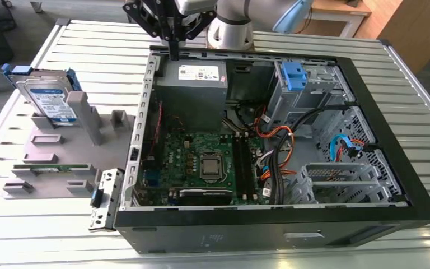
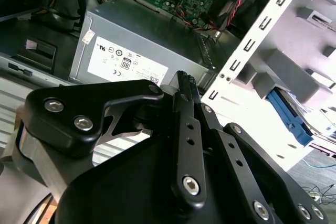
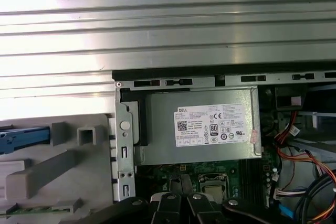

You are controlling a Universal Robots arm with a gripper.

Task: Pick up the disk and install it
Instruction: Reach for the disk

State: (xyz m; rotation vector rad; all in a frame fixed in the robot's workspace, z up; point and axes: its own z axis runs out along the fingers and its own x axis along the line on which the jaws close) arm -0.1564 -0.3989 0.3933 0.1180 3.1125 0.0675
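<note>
Counter (image 1: 394, 101): slatted metal, carrying an open computer case and a grey fixture.
Computer case (image 1: 275, 221): lies on its side with the panel off, its black wall nearest in the exterior view.
Motherboard (image 1: 200, 159): flat in the case's near half, with bundled cables to the exterior view's right.
Grey fixture (image 1: 58, 154): just beside the case, on the exterior view's left.
Disk (image 1: 51, 101): stands upright on edge in the fixture's far part, label facing out and blue rails along its edges. It is outside the case and well apart from the claw.
Power supply (image 1: 192, 84): grey box with a white sticker in the case's far corner, also seen in both wrist views (image 3: 202, 127) (image 2: 136, 45).
Blue bracket (image 1: 293, 75): on the metal cage at the far wall, to the exterior view's right of the power supply.
Claw (image 1: 174, 53): black fingers drawn together and pointing down, holding nothing. It hangs over the case's far rim, near the power supply's corner.
Arm (image 1: 234, 22): rises behind the case at the far edge.
</note>
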